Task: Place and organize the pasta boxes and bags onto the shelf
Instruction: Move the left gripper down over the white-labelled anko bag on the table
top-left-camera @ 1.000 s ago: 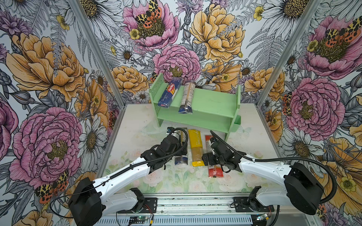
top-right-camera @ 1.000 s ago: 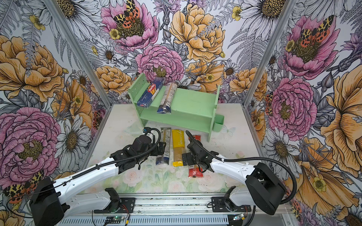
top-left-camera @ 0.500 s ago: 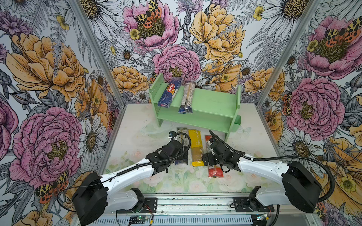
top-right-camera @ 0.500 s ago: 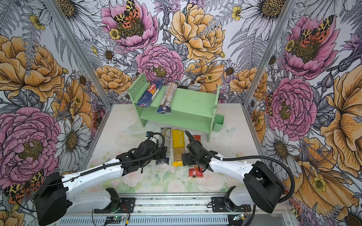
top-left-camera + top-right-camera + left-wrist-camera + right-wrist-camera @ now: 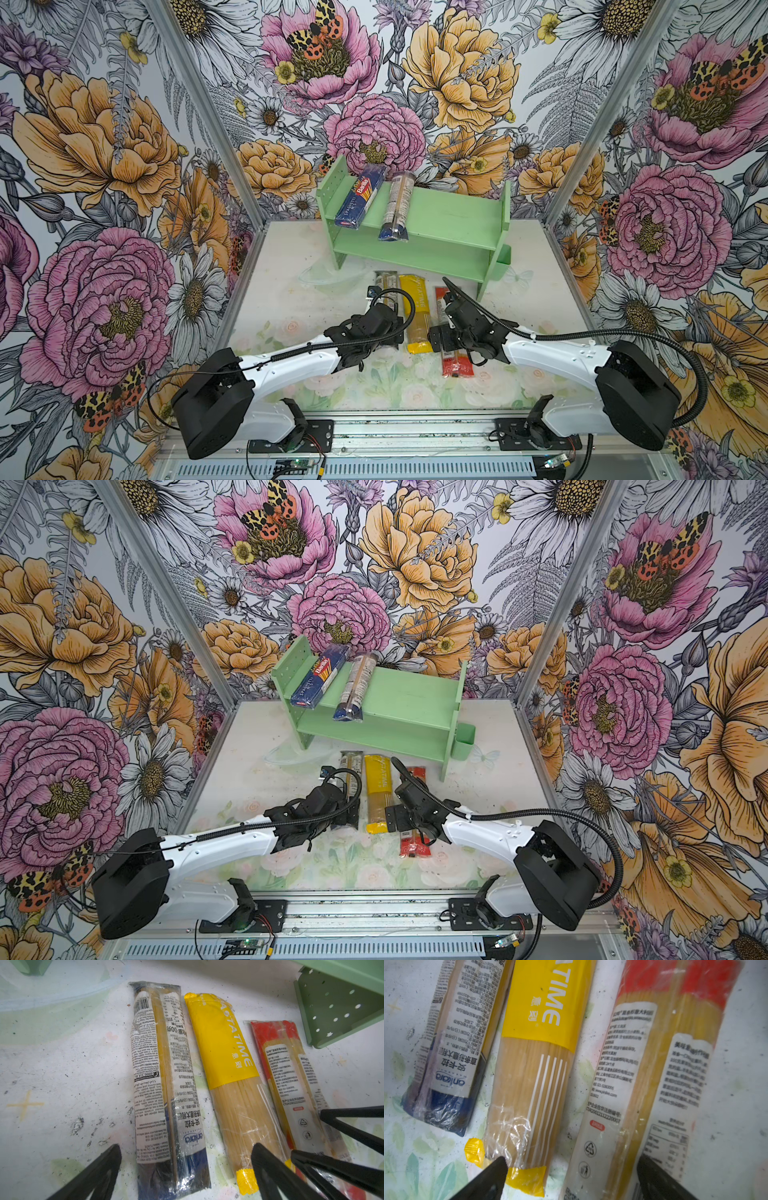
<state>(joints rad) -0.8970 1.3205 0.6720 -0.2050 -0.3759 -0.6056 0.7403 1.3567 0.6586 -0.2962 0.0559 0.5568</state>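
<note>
Mint-green shelf (image 5: pixel 449 216): dark blue Barilla box (image 5: pixel 360 195) and first navy-ended bag (image 5: pixel 397 205) are laid on its top tier. Second navy-ended bag (image 5: pixel 166 1084), yellow bag (image 5: pixel 224 1047) and red-ended bag (image 5: pixel 291 1076) are laid side by side on the bench (image 5: pixel 62 1064). Left claw (image 5: pixel 186 1147) is spread astride the second navy-ended bag, right claw (image 5: pixel 572 1158) spread above yellow and red-ended bags; nothing is gripped.

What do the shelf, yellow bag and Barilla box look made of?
The shelf looks like painted wood or board: matte mint green, flat panels, peg-holed sides. The yellow bag is thin glossy plastic film: crinkled ends, partly see-through. The Barilla box is probably printed cardboard: straight edges, flat faces.
</note>
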